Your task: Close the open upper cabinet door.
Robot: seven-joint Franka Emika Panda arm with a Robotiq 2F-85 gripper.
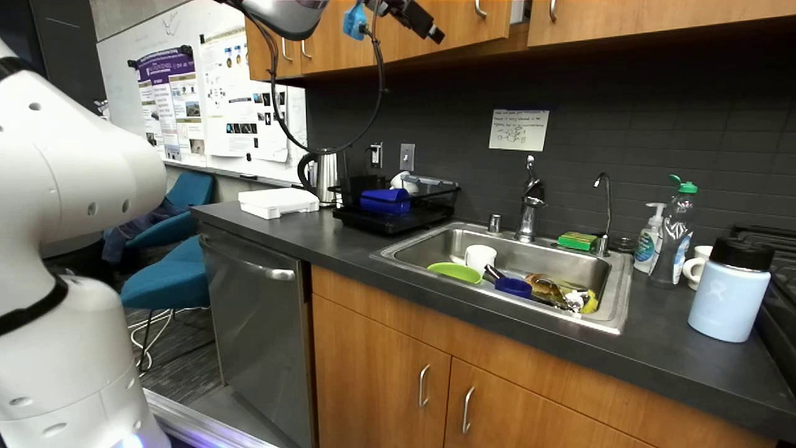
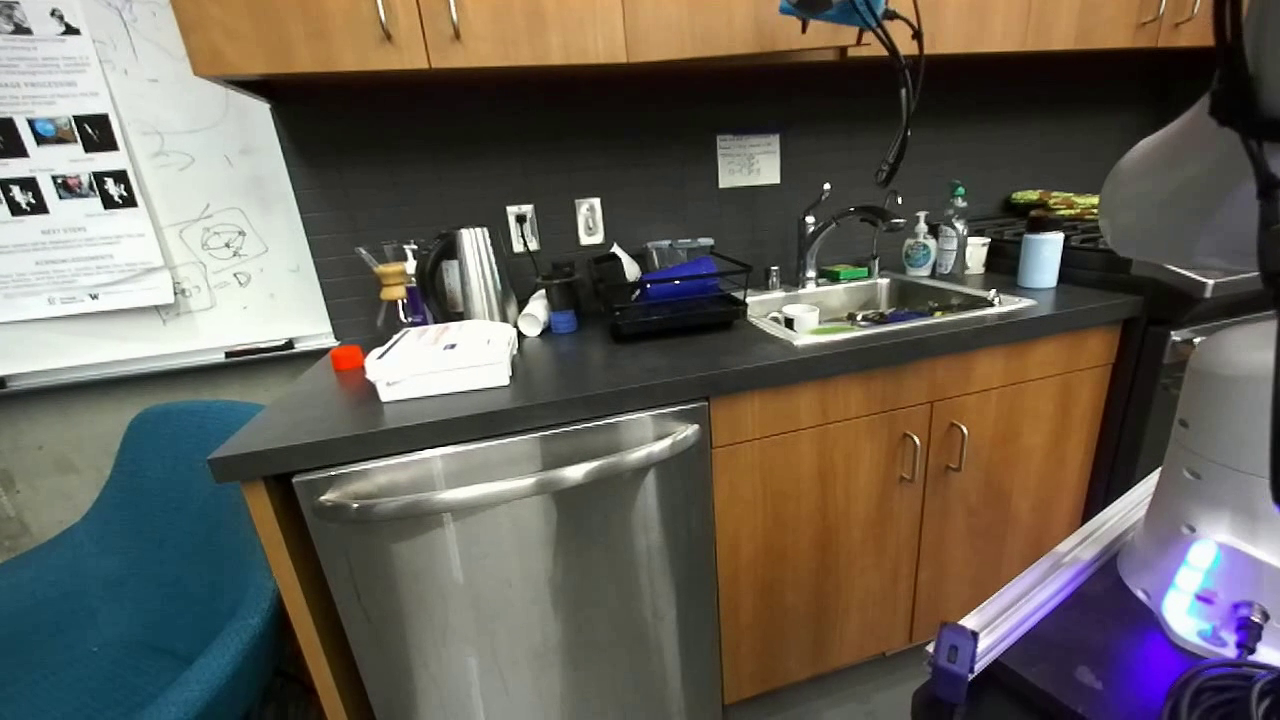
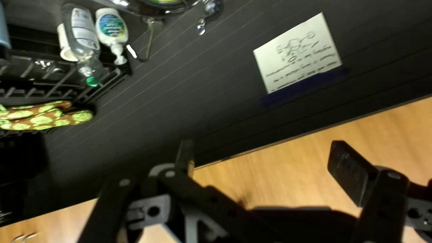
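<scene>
A dark tiled backsplash [image 1: 653, 112] runs between wooden wall cupboards [image 2: 530, 30] and a black counter [image 2: 600, 375], with a whiteboard [image 2: 225, 170] past one end. On the board hangs a poster [image 2: 75, 225] where I can read NEXT STEPS, a W at its foot, and higher up a cut-off heading ending in PROCESSING. A handwritten note [image 1: 519, 130] is stuck to the tiles above the sink [image 1: 615, 292]; in my wrist view it stands upside down (half of it is a line drawing, and the lettering is too blurred for me to make out). Print on the soap bottle [image 3: 112, 26] and the green-capped clear bottle [image 3: 81, 33] beside it is likewise too small to read. The pale-blue flask [image 1: 729, 305] bears a light emblem [image 1: 717, 292].

The upper cabinet door [image 1: 466, 28] is up in the row above the counter, slightly ajar: in an exterior view its edge near the silver handle [image 1: 480, 9] stands forward of the neighbouring front [image 1: 622, 22], with a gap showing between. My gripper [image 3: 265, 162] hangs at that height, in front of the door in that view, its fingers [image 3: 347, 172] spread wide. Whether they touch the door I cannot tell.
</scene>
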